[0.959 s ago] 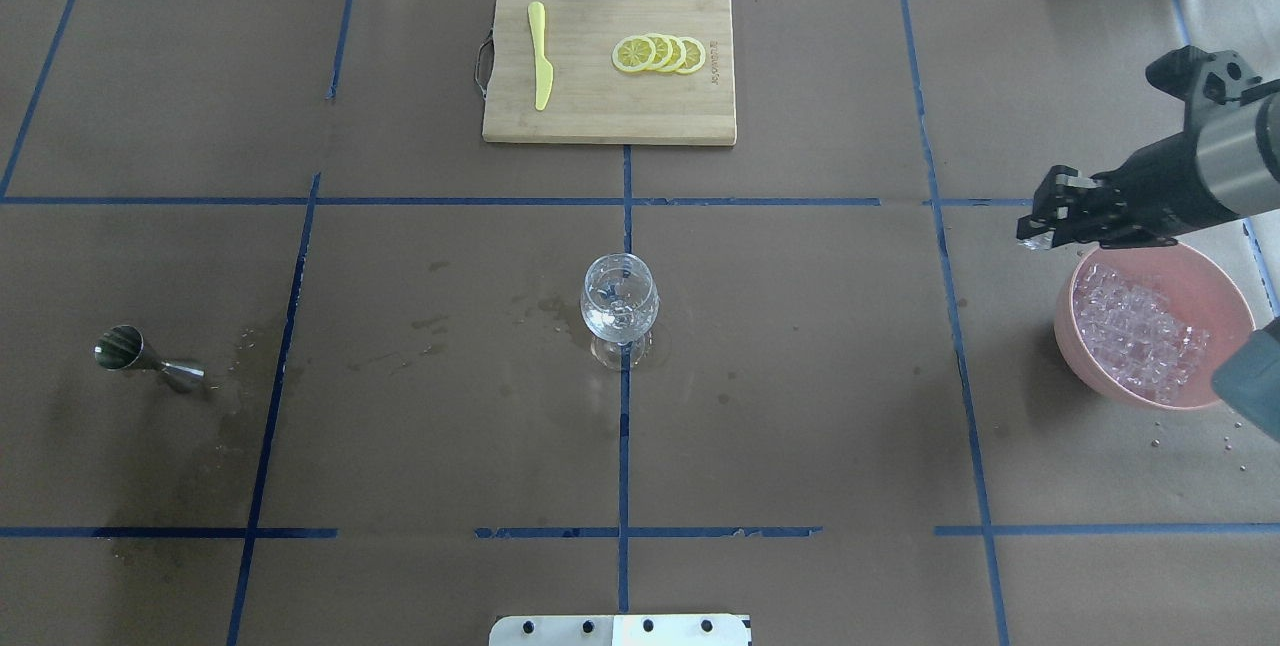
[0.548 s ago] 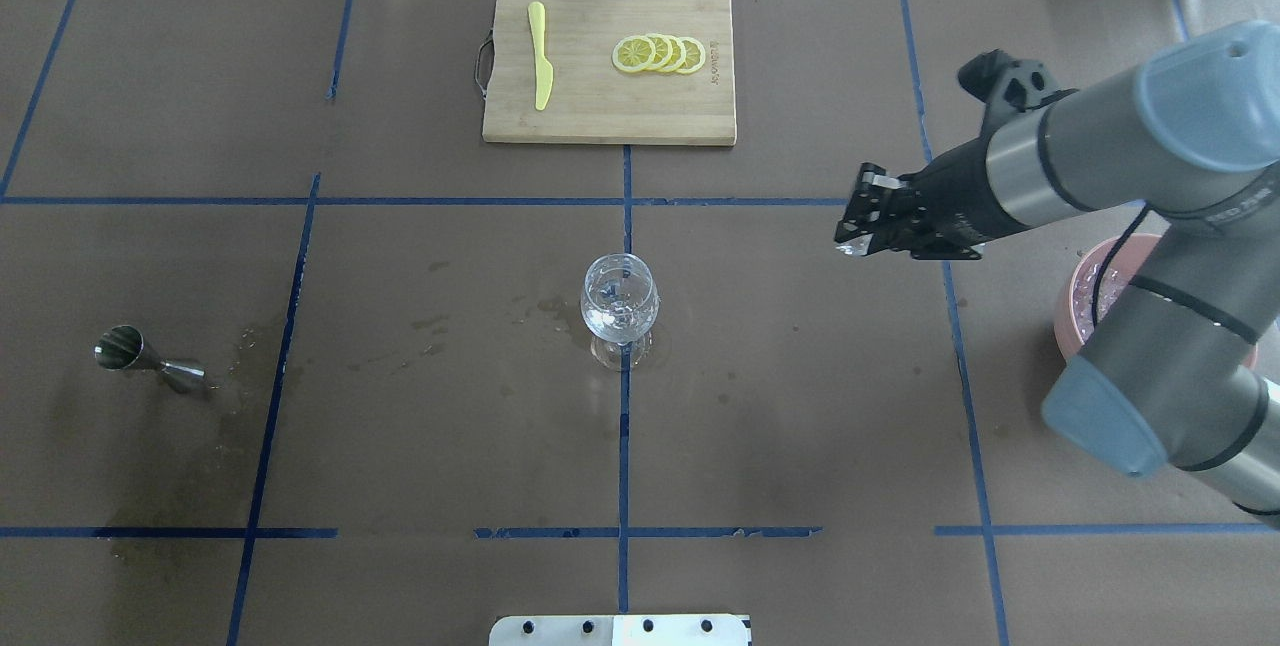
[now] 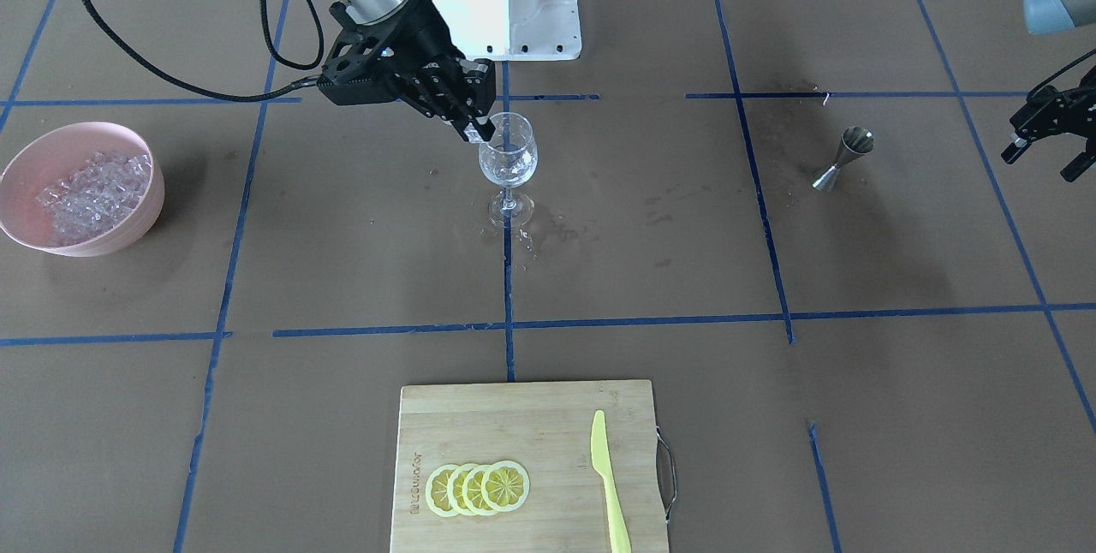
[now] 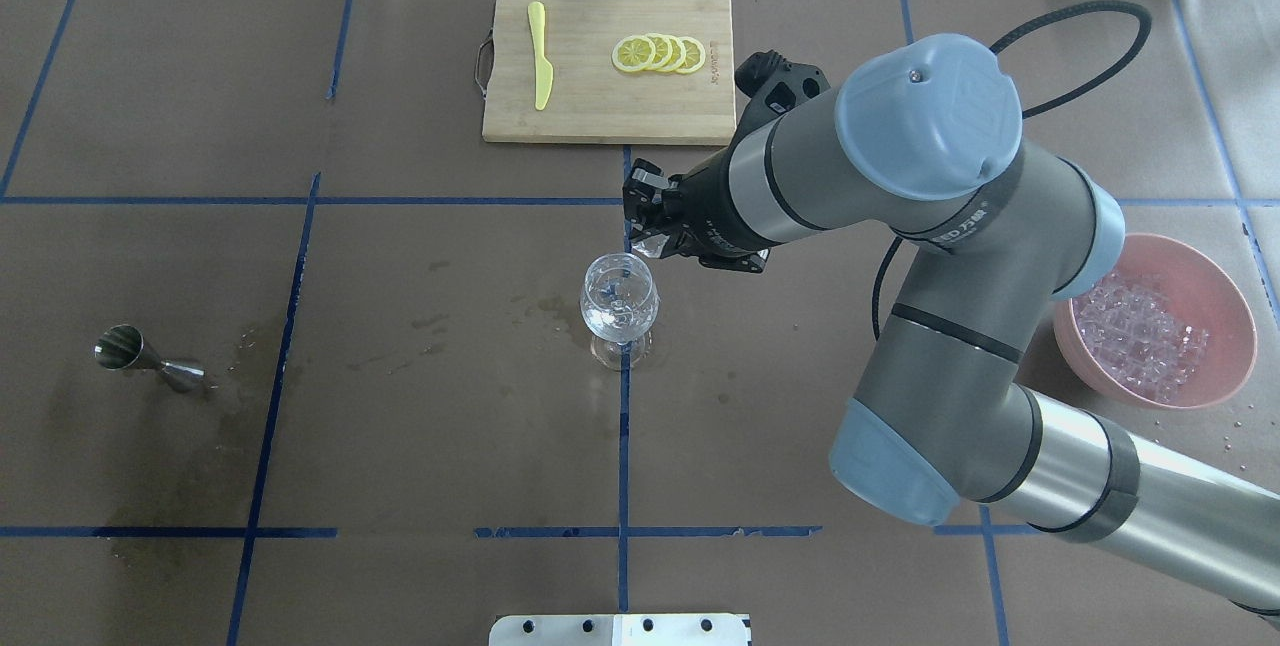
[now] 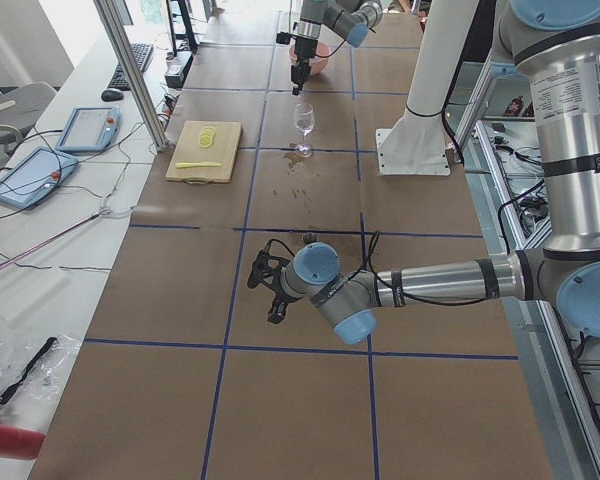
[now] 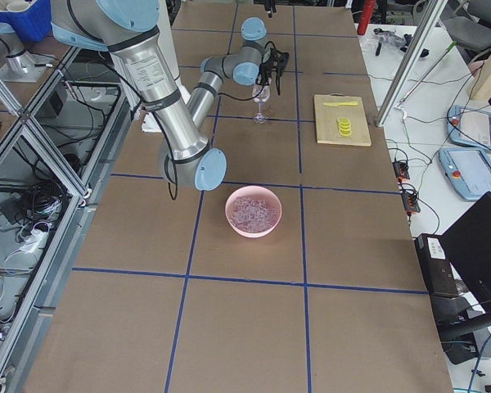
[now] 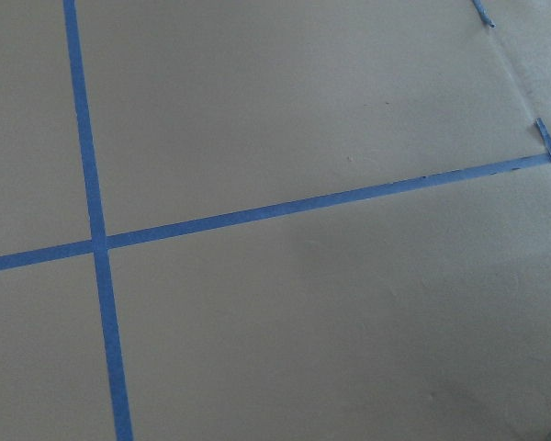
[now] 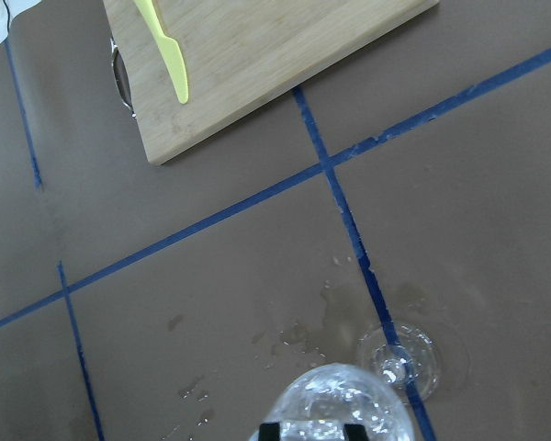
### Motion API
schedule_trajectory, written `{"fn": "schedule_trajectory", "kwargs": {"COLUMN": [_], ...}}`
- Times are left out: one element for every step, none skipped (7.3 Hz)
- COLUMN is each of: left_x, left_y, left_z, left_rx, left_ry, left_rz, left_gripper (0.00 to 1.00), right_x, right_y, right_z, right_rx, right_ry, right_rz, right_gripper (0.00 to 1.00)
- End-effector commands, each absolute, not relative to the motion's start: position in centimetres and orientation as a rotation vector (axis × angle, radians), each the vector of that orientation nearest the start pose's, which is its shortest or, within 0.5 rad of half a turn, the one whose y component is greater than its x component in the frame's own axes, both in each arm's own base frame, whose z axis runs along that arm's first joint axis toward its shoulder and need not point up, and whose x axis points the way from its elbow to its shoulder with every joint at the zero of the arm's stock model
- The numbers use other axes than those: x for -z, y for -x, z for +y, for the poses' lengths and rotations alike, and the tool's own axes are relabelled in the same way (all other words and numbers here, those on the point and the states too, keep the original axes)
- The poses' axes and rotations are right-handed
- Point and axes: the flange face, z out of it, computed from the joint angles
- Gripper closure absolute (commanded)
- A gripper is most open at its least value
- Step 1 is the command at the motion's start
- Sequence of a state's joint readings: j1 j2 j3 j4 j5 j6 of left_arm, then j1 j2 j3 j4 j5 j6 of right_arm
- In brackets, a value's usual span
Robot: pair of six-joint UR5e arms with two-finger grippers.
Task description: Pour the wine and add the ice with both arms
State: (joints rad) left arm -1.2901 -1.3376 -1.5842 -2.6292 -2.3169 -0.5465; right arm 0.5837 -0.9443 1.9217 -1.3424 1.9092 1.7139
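Presently, front-facing view: the right gripper (image 3: 476, 130) pinches one clear cube (image 3: 473, 133) just above the rim of the glass (image 3: 507, 161), at the rim's left edge in this view. The glass stands upright mid-way along the bench (image 3: 651, 279), with wet marks round its foot. The rest of the ice (image 3: 90, 193) is heaped in the pink bowl (image 3: 21, 161), well apart toward the robot's right. The left gripper (image 3: 1043, 140) is at the frame edge, empty, fingers apparently spread, beyond the jigger (image 3: 843, 159).

Overhead: the cube glints between the fingertips at the glass rim. The true offset is hard to judge from this height. Clear lumps lie in the glass.

Left-end view: the left arm hangs low over bare bench; the glass is far off and small.

Right-end view: bowl near, glass far. The grip is too small to read.

Left wrist: brown paper and blue tape only.

Right wrist: the glass mouth is directly below, with black fingertips (image 8: 272, 430) at the bottom edge. The cube shows between them.

Handling, my judgement: the cube is light, hard and probably slick. Pinch across two flat faces with a modest squeeze, or it squirts out. The glass is thin and top-heavy on a narrow stem, and it stands on damp paper, so a nudge at the rim could tip it. Release low and centred.
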Motion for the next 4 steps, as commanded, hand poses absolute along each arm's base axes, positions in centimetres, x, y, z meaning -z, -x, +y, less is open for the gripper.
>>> {"fn": "schedule_trajectory", "kwargs": {"left_x": [-63.84, -63.92, -63.85, -63.77], "left_y": [-4.91, -4.9, -4.91, -4.91], "left_z": [-40.78, -40.77, -40.78, -40.79], "left_rx": [-0.068, -0.068, -0.068, -0.069], "left_ry": [-0.444, -0.443, -0.444, -0.446], "left_rz": [0.956, 0.956, 0.956, 0.957], "left_gripper": [0.0, 0.0, 0.0, 0.0], "right_x": [-11.05, -11.05, -11.12, -11.3], "right_y": [45.48, 45.67, 45.73, 45.8], "right_z": [-39.75, -39.55, -39.58, -39.52], "right_rx": [-0.424, -0.422, -0.423, -0.424], "right_ry": [0.027, 0.029, 0.03, 0.033], "right_rz": [-1.249, -1.248, -1.245, -1.242], "right_gripper": [1.0, 1.0, 0.7, 0.14]}}
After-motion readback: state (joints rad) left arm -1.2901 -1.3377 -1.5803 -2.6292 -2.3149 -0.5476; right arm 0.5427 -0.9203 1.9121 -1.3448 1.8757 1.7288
